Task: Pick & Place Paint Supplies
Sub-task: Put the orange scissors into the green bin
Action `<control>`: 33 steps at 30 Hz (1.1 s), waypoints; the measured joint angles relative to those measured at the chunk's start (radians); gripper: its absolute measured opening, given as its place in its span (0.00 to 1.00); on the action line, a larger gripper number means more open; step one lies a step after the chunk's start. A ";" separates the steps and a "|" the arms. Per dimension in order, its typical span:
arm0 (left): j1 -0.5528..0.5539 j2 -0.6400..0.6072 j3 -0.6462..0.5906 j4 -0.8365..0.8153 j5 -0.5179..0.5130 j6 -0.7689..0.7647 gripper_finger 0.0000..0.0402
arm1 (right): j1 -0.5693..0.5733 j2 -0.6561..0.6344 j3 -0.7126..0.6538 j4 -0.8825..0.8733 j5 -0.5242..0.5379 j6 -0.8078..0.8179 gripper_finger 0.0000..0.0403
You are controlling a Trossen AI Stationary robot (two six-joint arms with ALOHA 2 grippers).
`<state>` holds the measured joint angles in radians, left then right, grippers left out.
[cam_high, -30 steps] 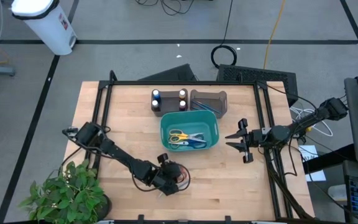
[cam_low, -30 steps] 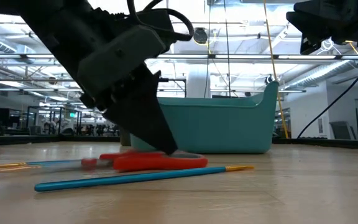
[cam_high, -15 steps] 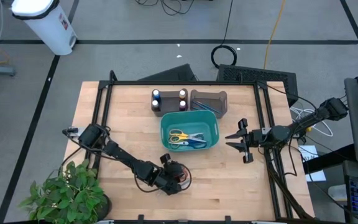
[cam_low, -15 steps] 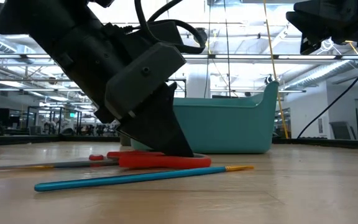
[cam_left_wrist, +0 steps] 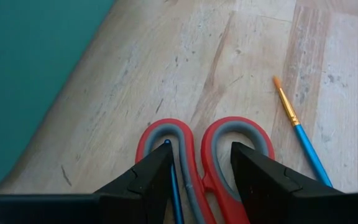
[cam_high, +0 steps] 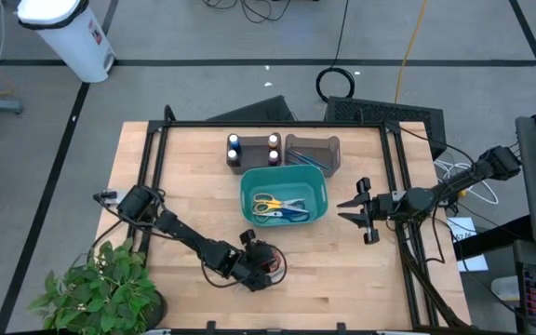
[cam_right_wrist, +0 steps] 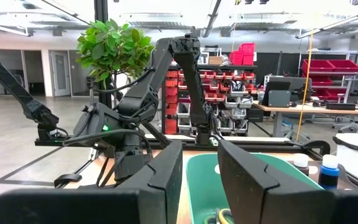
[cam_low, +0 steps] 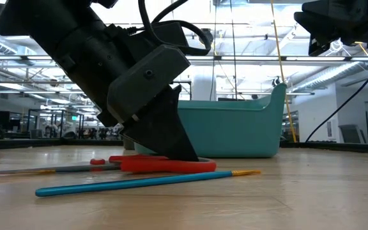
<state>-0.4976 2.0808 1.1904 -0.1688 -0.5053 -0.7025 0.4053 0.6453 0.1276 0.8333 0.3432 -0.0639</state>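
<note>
Near teal bin (cam_high: pixel 283 197): thin blue paintbrush (cam_left_wrist: pixel 298 138), orange tip; left jaws spread.

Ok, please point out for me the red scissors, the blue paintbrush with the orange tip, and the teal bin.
red scissors (cam_left_wrist: pixel 211 155): left wrist view, on the handle loops.
blue paintbrush (cam_low: pixel 133 183): low view, on the middle of its shaft.
teal bin (cam_high: pixel 248 188): high view, on its left rim.

Grey floor (cam_high: pixel 203 37) with dark lines, white bin (cam_high: pixel 68 33), red-bin shelving (cam_right_wrist: pixel 328 78), bright ceiling lights (cam_low: pixel 248 29)
</note>
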 joint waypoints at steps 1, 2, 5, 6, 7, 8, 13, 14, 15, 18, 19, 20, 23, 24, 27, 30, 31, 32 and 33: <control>0.000 0.000 0.000 0.000 0.000 0.000 0.44 | 0.000 0.000 0.000 0.000 0.000 0.000 0.23; 0.000 0.000 0.000 0.000 0.000 0.000 0.44 | 0.000 0.000 0.000 0.000 0.000 0.000 0.23; 0.000 0.001 0.000 -0.002 0.000 0.000 0.40 | 0.000 0.000 0.000 0.000 0.000 0.000 0.23; 0.000 0.001 -0.001 -0.004 0.000 0.001 0.38 | 0.000 0.000 0.000 0.000 0.000 0.000 0.23; 0.000 0.001 -0.001 -0.005 0.000 0.001 0.35 | 0.000 0.000 0.000 0.000 0.000 0.000 0.23; 0.000 0.001 -0.001 -0.007 0.001 0.001 0.32 | 0.000 0.000 0.000 0.000 0.000 0.000 0.23; 0.005 0.002 -0.001 -0.003 0.012 -0.007 0.21 | 0.000 0.000 0.000 0.000 0.000 0.000 0.23; 0.006 0.002 -0.001 -0.002 0.012 -0.008 0.21 | 0.000 0.000 0.000 0.000 0.000 0.000 0.23; 0.007 0.002 -0.002 -0.001 0.012 -0.008 0.21 | 0.000 0.000 0.000 0.000 0.000 0.000 0.23; 0.008 0.002 -0.002 0.001 0.013 -0.008 0.21 | 0.000 0.000 0.000 0.000 0.000 0.000 0.23; 0.008 0.002 -0.002 0.002 0.013 -0.008 0.22 | 0.000 0.000 0.000 0.000 0.000 0.000 0.23; 0.008 0.002 -0.002 0.003 0.013 -0.009 0.23 | 0.000 0.000 0.000 0.000 0.000 0.000 0.23; 0.008 0.002 -0.002 0.006 0.012 -0.014 0.26 | 0.000 0.000 0.000 0.000 0.000 0.000 0.23; 0.008 0.002 -0.002 0.008 0.011 -0.014 0.25 | 0.000 0.000 0.000 0.000 0.000 0.000 0.23; 0.008 0.002 -0.002 0.026 0.011 -0.014 0.22 | 0.000 0.000 0.000 0.000 0.000 0.000 0.23; 0.008 0.001 -0.003 0.059 0.011 0.002 0.21 | 0.000 0.000 0.000 0.000 0.000 0.000 0.23; 0.008 -0.001 -0.003 0.066 0.012 0.010 0.21 | 0.000 0.000 0.000 0.000 0.000 0.000 0.23; 0.009 -0.003 -0.003 0.070 0.014 0.015 0.21 | 0.000 0.000 0.000 0.000 0.000 0.000 0.23; 0.009 -0.007 -0.003 0.070 0.016 0.018 0.21 | 0.000 0.000 0.000 0.000 0.000 0.000 0.23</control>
<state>-0.4885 2.0739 1.1872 -0.0984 -0.4897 -0.6842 0.4056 0.6453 0.1276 0.8330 0.3435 -0.0643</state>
